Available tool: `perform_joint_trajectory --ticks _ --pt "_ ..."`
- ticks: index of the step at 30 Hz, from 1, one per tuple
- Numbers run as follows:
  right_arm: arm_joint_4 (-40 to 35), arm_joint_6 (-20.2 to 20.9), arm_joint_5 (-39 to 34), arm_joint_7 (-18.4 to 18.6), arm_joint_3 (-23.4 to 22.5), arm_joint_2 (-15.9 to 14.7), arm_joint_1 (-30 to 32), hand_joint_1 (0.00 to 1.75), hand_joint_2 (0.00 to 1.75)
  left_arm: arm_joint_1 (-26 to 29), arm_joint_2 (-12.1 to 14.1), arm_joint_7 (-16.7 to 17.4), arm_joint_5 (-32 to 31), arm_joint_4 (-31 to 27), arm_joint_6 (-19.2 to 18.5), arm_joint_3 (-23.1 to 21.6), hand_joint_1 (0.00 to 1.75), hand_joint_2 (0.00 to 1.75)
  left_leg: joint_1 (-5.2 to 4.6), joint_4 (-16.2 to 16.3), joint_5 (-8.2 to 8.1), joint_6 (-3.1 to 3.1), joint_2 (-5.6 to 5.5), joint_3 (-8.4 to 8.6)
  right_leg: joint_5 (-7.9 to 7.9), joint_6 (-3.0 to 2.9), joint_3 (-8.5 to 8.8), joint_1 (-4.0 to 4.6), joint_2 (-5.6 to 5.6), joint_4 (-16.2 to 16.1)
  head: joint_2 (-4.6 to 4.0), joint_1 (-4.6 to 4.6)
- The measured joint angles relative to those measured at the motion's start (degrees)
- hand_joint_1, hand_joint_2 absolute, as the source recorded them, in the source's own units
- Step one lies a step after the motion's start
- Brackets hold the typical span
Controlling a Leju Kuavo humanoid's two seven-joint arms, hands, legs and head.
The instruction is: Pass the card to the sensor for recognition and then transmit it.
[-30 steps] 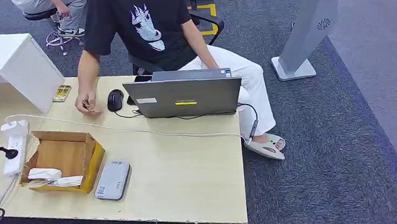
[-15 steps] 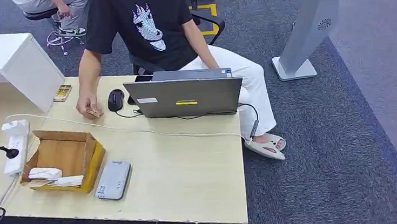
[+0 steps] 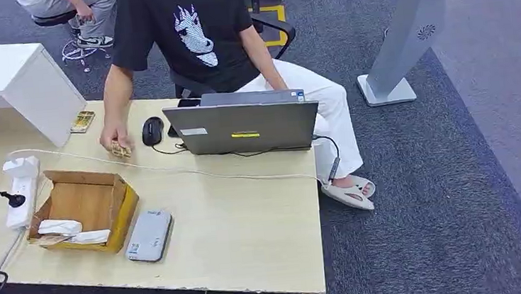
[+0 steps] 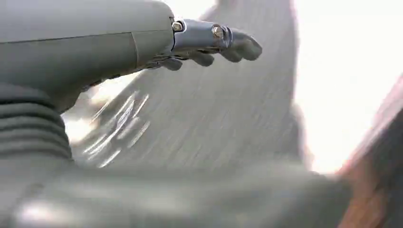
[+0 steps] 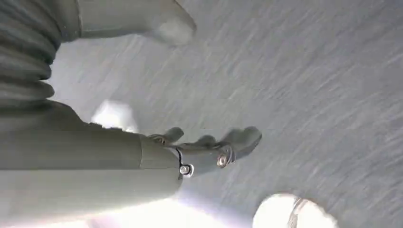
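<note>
Tan card [image 3: 120, 150] — pinched in a person's hand [image 3: 115, 140] at the table's [image 3: 250, 219] far left, beside the mouse [image 3: 151, 130]. Both robot hands — left [image 4: 209, 45], right [image 5: 209, 147] — hang over blurred carpet well apart from it, fingers loosely spread, holding nothing.

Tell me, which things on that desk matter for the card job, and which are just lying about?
For the job:
grey card reader
small card-like item in the person's hand
robot's left hand and right hand, both empty

Lying about:
laptop
mouse
cardboard box
power strip
</note>
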Motion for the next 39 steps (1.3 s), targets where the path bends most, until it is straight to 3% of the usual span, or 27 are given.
perform_joint_trajectory --ticks 1,2,4,5,10,15,16,17,19,21,23,24,25,26,28,29,30,32,34,37,39 --pt "-0.1 -0.8 3.5 -0.2 -0.6 0.0 -0.1 0.00 1.75 0.7 -0.1 1.5 -4.5 -7.9 2.8 1.4 0.00 1.75 0.14 0.1 -0.08 -0.11 0.06 -0.02 0.06 -0.11 0.00 0.15 0.05 0.0 0.00 0.31" --pt "-0.2 -0.9 5.8 -0.6 -1.5 0.0 -0.4 0.00 1.75 2.2 -0.2 5.3 -7.9 -16.7 4.0 1.4 0.00 1.75 0.09 0.1 -0.23 -0.29 0.25 0.17 0.08 -0.14 -0.02 0.13 0.33 0.0 0.00 0.55" --pt "0.0 -1.6 7.9 -0.9 -3.2 0.0 -0.3 0.00 1.75 4.4 0.7 15.9 -9.8 -27.0 3.2 -0.4 0.00 1.75 -0.14 0.0 -0.17 -0.20 0.32 0.28 0.05 -0.11 0.00 -0.10 0.40 0.0 0.00 -0.02" --pt "0.2 -2.0 8.4 -1.0 -4.0 0.0 -0.4 0.00 1.75 5.2 0.7 19.5 -9.8 -32.1 3.5 -1.0 0.00 1.75 -0.20 -0.1 -0.07 -0.09 0.19 0.24 0.00 -0.04 -0.01 -0.17 0.22 0.0 0.00 -0.09" --pt "-0.1 -1.6 10.8 -1.7 -5.9 0.3 -0.8 0.00 1.75 9.2 0.1 21.5 -10.4 -45.1 7.7 -5.5 0.00 1.75 -0.12 0.0 -0.08 -0.08 -0.18 0.12 -0.09 -0.01 0.01 -0.10 -0.18 0.0 0.00 0.11" --pt "-0.2 -1.6 10.8 -2.7 -7.2 0.5 -0.7 0.00 1.75 10.8 -0.2 21.4 -9.6 -52.5 8.1 -8.9 0.00 1.75 -0.16 0.0 -0.06 -0.08 -0.16 0.11 -0.08 -0.01 0.07 -0.13 -0.17 0.0 0.00 0.11" --pt "-0.3 -1.6 10.8 -3.0 -7.4 0.5 -0.7 0.00 1.75 10.8 -0.2 19.6 -7.6 -53.9 8.1 -9.3 0.00 1.75 -0.16 0.0 -0.06 -0.07 -0.17 0.12 -0.07 -0.01 0.08 -0.13 -0.18 0.0 0.00 0.11" --pt "-0.4 -1.6 10.8 -3.2 -7.8 0.7 -0.7 0.00 1.75 10.0 -0.2 14.6 -3.6 -54.7 8.2 -9.2 0.00 1.75 -0.19 0.0 -0.03 -0.04 -0.24 0.11 -0.07 0.00 0.10 -0.16 -0.25 0.0 0.00 0.11" --pt "-0.4 -1.6 10.8 -3.5 -8.5 0.7 -0.6 0.00 1.75 5.6 -0.2 -2.9 9.2 -53.3 8.2 -5.9 0.00 1.75 -0.18 0.0 0.07 -0.02 -0.58 0.03 -0.07 -0.01 0.19 -0.15 -0.59 0.0 0.00 0.15" --pt "-0.3 -1.6 10.8 -3.8 -8.5 0.7 -0.7 0.00 1.75 2.7 -0.1 -23.0 16.3 -52.1 8.2 -1.4 0.00 1.75 -0.15 0.0 0.09 -0.05 -0.54 0.05 -0.07 -0.01 0.18 -0.12 -0.53 0.0 0.00 0.13" --pt "0.7 -2.1 10.8 -3.7 -7.9 0.0 -1.2 0.00 1.75 1.9 2.7 -37.0 20.3 -51.7 8.2 -0.5 0.00 1.75 -0.11 0.0 0.11 -0.06 -0.46 0.05 -0.02 -0.04 0.10 -0.07 -0.44 0.0 0.00 0.15" --pt "1.4 -2.2 10.8 -3.6 -7.8 -0.2 -1.9 0.00 1.75 1.5 5.4 -38.9 20.5 -51.2 8.2 -0.5 0.00 1.75 -0.07 0.0 0.15 -0.13 -0.43 0.06 0.04 -0.13 0.05 -0.03 -0.41 0.0 0.00 0.11" --pt "2.0 -2.3 10.8 -3.5 -7.6 -0.4 -2.8 0.00 1.75 0.8 7.8 -37.7 20.6 -50.9 8.2 -0.5 0.00 1.75 -0.08 0.0 0.18 -0.17 -0.42 0.08 0.06 -0.16 0.02 -0.04 -0.39 0.0 0.00 0.07" --pt "2.4 -2.5 10.8 -3.5 -7.5 -0.5 -3.5 0.00 1.75 0.4 9.3 -34.4 20.5 -50.7 8.2 -0.5 0.00 1.75 -0.08 0.0 0.19 -0.19 -0.40 0.12 0.06 -0.16 0.02 -0.04 -0.36 0.0 0.00 0.02" --pt "3.1 -2.7 10.8 -3.4 -7.2 -0.7 -4.6 0.00 1.75 -0.1 11.3 -22.7 20.5 -50.6 8.2 -0.9 0.00 1.75 -0.08 0.0 0.20 -0.20 -0.34 0.16 0.06 -0.16 0.02 -0.04 -0.29 0.0 0.00 0.00" --pt "3.4 -2.7 10.8 -3.4 -7.1 -0.7 -5.0 0.00 1.75 -0.2 11.8 -18.9 21.3 -50.5 8.2 -1.1 0.00 1.75 -0.07 0.0 0.20 -0.20 -0.34 0.16 0.06 -0.16 -0.01 -0.03 -0.29 0.0 0.00 0.02" --pt "3.6 -2.7 10.8 -3.3 -7.1 -0.7 -5.2 0.00 1.75 -0.1 11.9 -17.9 22.8 -50.3 7.6 -1.3 0.00 1.75 -0.03 0.0 0.20 -0.20 -0.35 0.14 0.04 -0.15 -0.07 0.00 -0.30 0.0 0.00 -0.02" --pt "3.9 -2.6 10.8 -3.1 -7.1 -0.7 -5.6 0.00 1.75 -0.4 13.2 -22.9 24.9 -50.2 3.1 -2.5 0.00 1.75 -0.02 0.0 0.20 -0.20 -0.43 0.08 0.04 -0.15 -0.11 -0.01 -0.38 0.0 0.00 0.07" --pt "4.1 -2.3 10.8 -3.1 -7.1 -0.7 -6.1 0.00 1.75 -2.2 14.2 -26.8 26.0 -50.2 -5.1 -3.4 0.00 1.75 -0.06 0.0 0.22 -0.18 -0.45 0.06 0.04 -0.14 -0.08 -0.03 -0.43 0.0 0.00 0.04" --pt "4.2 -1.4 10.8 -3.0 -7.1 -0.7 -6.7 0.00 1.75 -5.7 13.7 -27.9 29.6 -52.3 -20.0 -3.6 0.00 1.75 -0.04 0.0 0.25 -0.17 -0.22 0.01 0.21 -0.16 -0.12 -0.01 -0.20 0.0 0.00 0.05" --pt "4.0 -0.7 10.8 -2.9 -7.1 -0.7 -6.7 0.00 1.75 -7.4 12.9 -28.8 27.7 -55.0 -26.0 -3.7 0.00 1.75 -0.07 0.0 0.27 -0.20 -0.12 0.03 0.27 -0.11 -0.14 -0.04 -0.05 0.0 0.00 0.02"
